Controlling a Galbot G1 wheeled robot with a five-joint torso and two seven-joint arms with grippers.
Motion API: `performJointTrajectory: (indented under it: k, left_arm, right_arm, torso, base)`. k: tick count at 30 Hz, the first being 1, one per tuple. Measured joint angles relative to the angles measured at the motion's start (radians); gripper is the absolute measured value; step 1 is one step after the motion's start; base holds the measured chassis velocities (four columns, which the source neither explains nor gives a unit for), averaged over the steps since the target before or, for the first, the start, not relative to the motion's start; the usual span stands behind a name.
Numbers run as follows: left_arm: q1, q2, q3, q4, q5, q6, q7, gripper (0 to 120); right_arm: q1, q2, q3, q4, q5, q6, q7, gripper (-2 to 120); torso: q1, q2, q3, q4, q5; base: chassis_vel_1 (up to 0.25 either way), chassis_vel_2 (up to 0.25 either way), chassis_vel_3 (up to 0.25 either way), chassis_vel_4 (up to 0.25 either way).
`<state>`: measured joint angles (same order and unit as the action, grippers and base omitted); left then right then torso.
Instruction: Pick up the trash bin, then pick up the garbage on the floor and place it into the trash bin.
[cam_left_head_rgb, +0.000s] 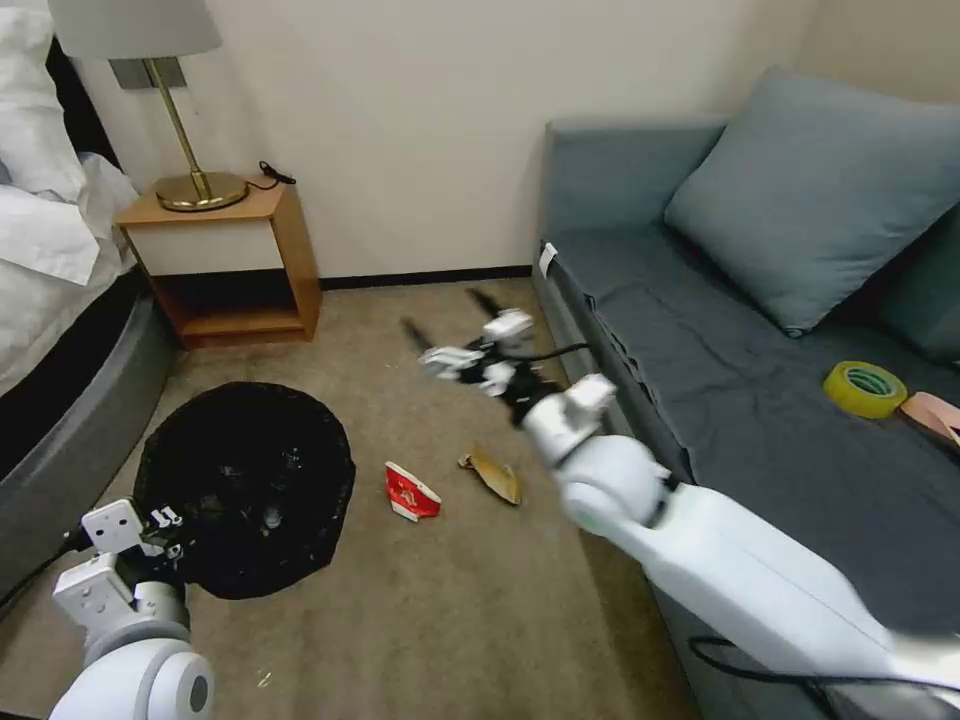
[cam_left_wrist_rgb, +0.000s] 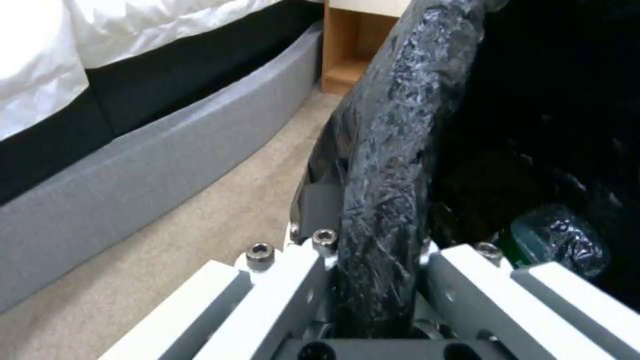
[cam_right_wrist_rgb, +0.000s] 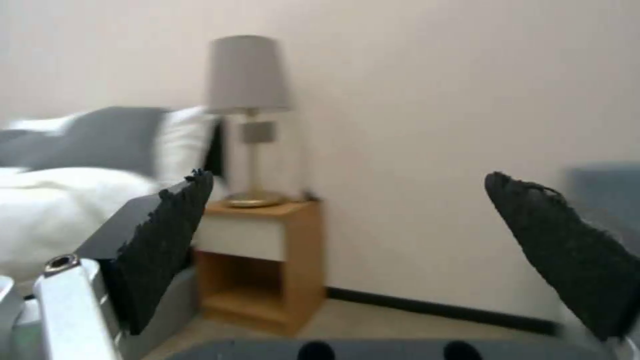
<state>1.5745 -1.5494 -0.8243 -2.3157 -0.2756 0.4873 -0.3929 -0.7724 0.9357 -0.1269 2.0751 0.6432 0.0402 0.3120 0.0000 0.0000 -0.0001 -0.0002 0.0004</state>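
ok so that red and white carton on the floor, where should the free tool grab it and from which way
Probably from straight above. The red-and-white carton lies flattened on the carpet, apart from the gold-brown wrapper, so pinch across its narrow width near the raised folded edge. The right tool is open above the floor; the left tool holds the trash bin rim.

A beige carpeted floor (cam_left_head_rgb: 450, 620) is seen between a bed and a grey sofa (cam_left_head_rgb: 760, 440). On the carpet, a flattened red-and-white carton (cam_left_head_rgb: 410, 492) is laid just beside a gold-brown snack wrapper (cam_left_head_rgb: 495, 474). A wooden nightstand (cam_left_head_rgb: 235, 265) is set on the floor by the wall. A yellow tape roll (cam_left_head_rgb: 865, 388) is placed on the sofa seat.
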Motion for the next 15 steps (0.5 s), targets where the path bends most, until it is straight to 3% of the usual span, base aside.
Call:
performJointTrajectory:
  k: [4, 8, 15]
  left_arm:
    - [0.000, -0.001, 0.001, 0.000, 0.001, 0.000, 0.000, 2]
    - [0.003, -0.001, 0.000, -0.001, 0.006, -0.005, 0.001, 2]
    - [0.013, 0.002, -0.003, -0.008, 0.009, -0.011, 0.002, 2]
  right_arm:
    - [-0.106, -0.004, 0.077, 0.061, -0.033, -0.021, 0.054, 100]
    - [-0.261, 0.024, 0.183, 0.161, -0.093, -0.107, 0.168, 100]
    - [-0.460, 0.091, 0.276, 0.225, -0.229, -0.138, 0.213, 100]
  torso:
    - [0.000, 0.000, 0.000, -0.0002, -0.0001]
    - [0.000, 0.000, 0.000, 0.0002, -0.0005]
    - [0.000, 0.000, 0.000, 0.0003, -0.0005]
  base:
    - [0.000, 0.000, 0.000, 0.000]
    - [0.000, 0.000, 0.000, 0.000]
    - [0.000, 0.000, 0.000, 0.000]
